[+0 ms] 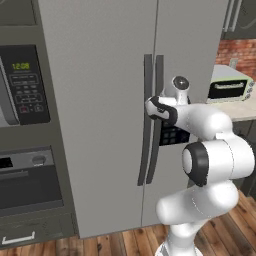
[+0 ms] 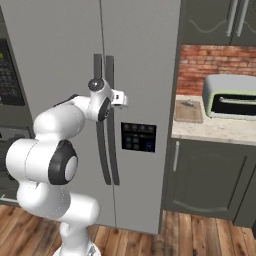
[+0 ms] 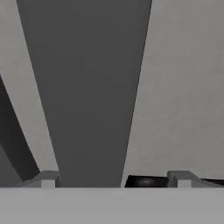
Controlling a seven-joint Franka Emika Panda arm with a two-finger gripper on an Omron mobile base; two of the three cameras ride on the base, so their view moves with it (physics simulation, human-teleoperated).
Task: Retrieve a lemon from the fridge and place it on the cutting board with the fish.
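Note:
The grey fridge [image 1: 105, 100] stands with both doors shut, so the lemon is hidden. My gripper [image 1: 151, 106] is up against the pair of dark vertical handles [image 2: 103, 75] at the door seam. In the hand view one handle [image 3: 87, 96] runs between my fingertips [image 3: 48, 178], and my gripper [image 3: 116, 178] is open around it with a gap on one side. Which of the two handles it is I cannot tell. The tan cutting board [image 2: 188, 111] lies on the counter to the fridge's right, with the small greyish fish [image 2: 187, 104] on it.
A toaster oven [image 2: 230, 97] sits on the light counter [image 2: 215, 131] beside the board, under a brick wall. The dark oven-and-microwave column [image 1: 25, 90] stands left of the fridge. A dark dispenser panel [image 2: 138, 137] is set in the right door.

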